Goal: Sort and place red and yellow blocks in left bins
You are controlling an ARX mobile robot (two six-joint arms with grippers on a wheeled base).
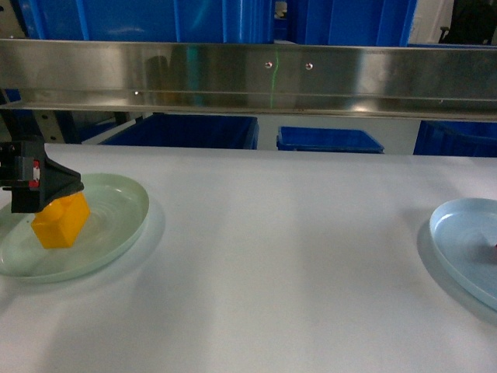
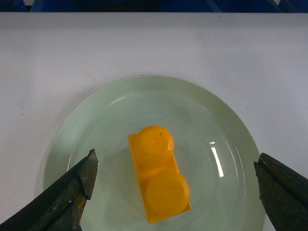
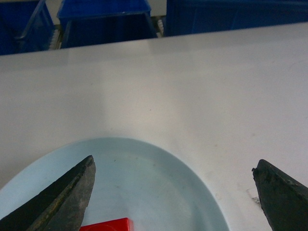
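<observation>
On the white table (image 1: pixel 272 256) in the head view, a pale green plate (image 1: pixel 116 225) sits at 9 o'clock with the yellow block (image 1: pixel 60 221) on it. At the block's 11 o'clock the left gripper (image 1: pixel 35 183) shows with a dark tapered finger in view. A light blue plate (image 1: pixel 466 241) lies at 3 o'clock, and blue bins (image 1: pixel 186 130) stand beyond the table's far edge under a steel rail (image 1: pixel 248 74).

From the left wrist, the left gripper (image 2: pixel 175 185) is spread wide, 1 finger either side of the yellow block (image 2: pixel 159 175), touching nothing; its 2 studs face up.

From the right wrist, the right gripper (image 3: pixel 175 185) is likewise spread above the light blue plate (image 3: pixel 144 183), with the red block (image 3: pixel 107 225) at 6 o'clock, mostly cut off.
</observation>
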